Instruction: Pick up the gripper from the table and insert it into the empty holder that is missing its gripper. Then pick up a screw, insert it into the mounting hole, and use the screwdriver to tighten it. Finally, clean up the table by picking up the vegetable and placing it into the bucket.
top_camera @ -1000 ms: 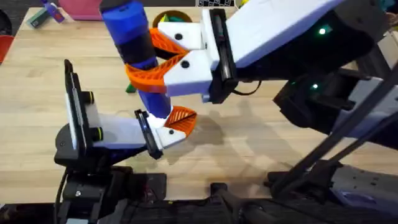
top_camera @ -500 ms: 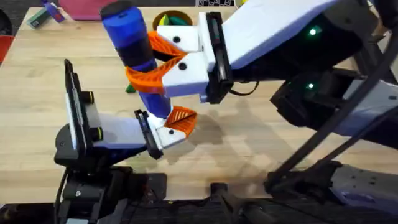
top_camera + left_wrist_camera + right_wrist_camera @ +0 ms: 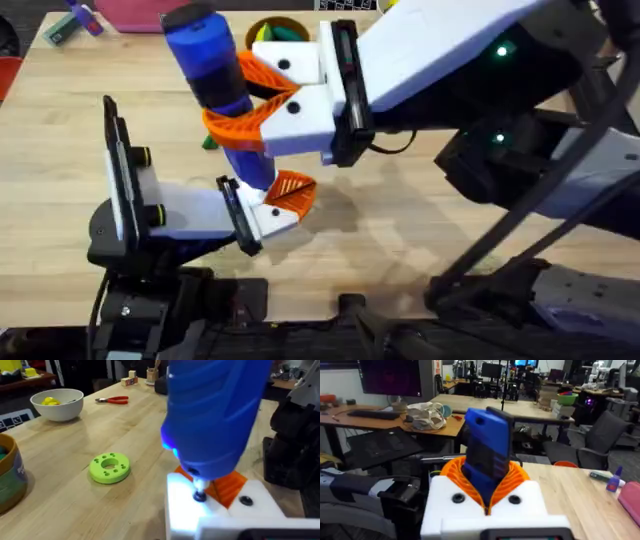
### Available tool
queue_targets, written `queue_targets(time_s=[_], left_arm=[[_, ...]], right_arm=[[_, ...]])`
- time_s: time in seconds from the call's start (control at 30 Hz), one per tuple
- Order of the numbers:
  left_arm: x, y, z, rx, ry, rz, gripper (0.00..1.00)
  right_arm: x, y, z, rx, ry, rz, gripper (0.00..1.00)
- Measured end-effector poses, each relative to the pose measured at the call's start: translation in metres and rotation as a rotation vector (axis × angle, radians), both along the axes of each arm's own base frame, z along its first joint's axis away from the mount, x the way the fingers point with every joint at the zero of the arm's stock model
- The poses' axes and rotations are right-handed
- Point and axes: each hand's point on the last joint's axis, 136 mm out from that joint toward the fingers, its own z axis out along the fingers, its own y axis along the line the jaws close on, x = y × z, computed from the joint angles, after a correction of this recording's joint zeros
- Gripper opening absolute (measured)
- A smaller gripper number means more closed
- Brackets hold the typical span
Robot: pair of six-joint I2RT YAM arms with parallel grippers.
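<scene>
Overhead: right gripper (image 3: 262, 107) is clamped on the screwdriver (image 3: 210, 60), its tip on the holder (image 3: 210, 512) beside the orange gripper (image 3: 291, 190). Left gripper is closed. Beyond the screwdriver, a disc (image 3: 110, 468), bucket (image 3: 10, 477), and bowl (image 3: 56, 405) holding something yellow.

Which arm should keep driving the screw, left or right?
Right. Its gripper is already shut on the blue screwdriver, whose tip sits on the screw in the white holder. The left gripper carries that holder, so it should hold steady.
</scene>
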Motion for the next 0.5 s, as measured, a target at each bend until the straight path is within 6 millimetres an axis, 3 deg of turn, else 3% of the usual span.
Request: queue_targets(time_s=[0.5], left_arm=[[0.0000,0.0000,-0.0001,0.000,0.001,0.000,0.006]], right_arm=[[0.0025,0.0025,-0.0049,-0.009,0.010,-0.001,0.021]])
